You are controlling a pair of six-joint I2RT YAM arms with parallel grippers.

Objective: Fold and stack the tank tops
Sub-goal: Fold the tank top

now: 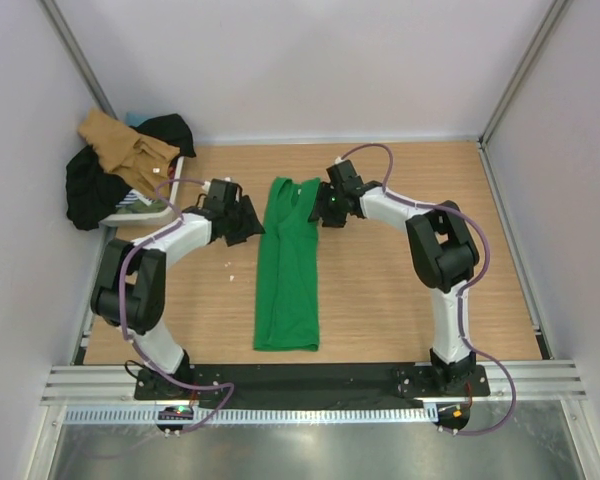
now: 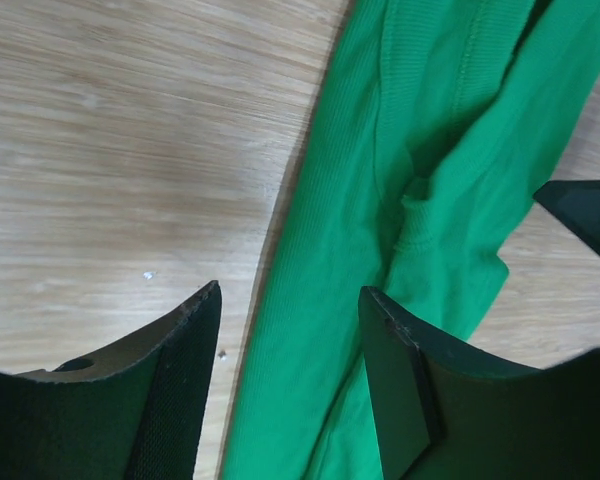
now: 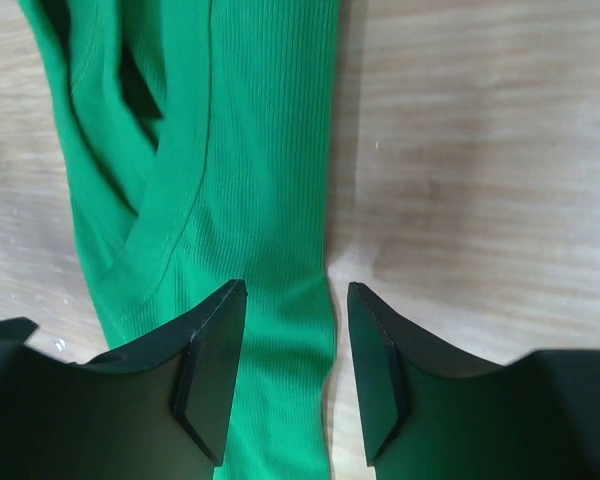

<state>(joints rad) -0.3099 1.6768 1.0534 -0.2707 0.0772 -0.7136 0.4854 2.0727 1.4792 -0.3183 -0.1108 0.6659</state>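
- Green tank top [image 2: 430,150]: its left edge runs between the jaws of the left gripper [image 2: 288,292]. The jaws stand part-open with a clear gap, one finger over bare wood, the other over cloth. Nothing is pinched yet.
- Right gripper [image 3: 295,287]: same posture on the opposite edge. The jaws are part-open and astride the hem line, with no hold on the cloth.
- Both grippers work at the far, strap end of the garment, one on each side.
- The garment lies mid-table [image 1: 410,290], a long narrow strip running from the strap end down toward the arm bases.
- Look of it: bright green, fine ribbed knit. Straps and neckline are bunched and overlapped at the far end, the lower part flat and smooth.
- Progress, as I judge it: the lengthwise fold looks done, given how narrow the strip is. The crosswise fold is not yet made.
- Tan tank top [image 1: 125,148] lies crumpled on a dark garment [image 1: 90,185] in the far left corner, well apart from the green one. It is unfolded.
- No stack begun. Most of the task remains.
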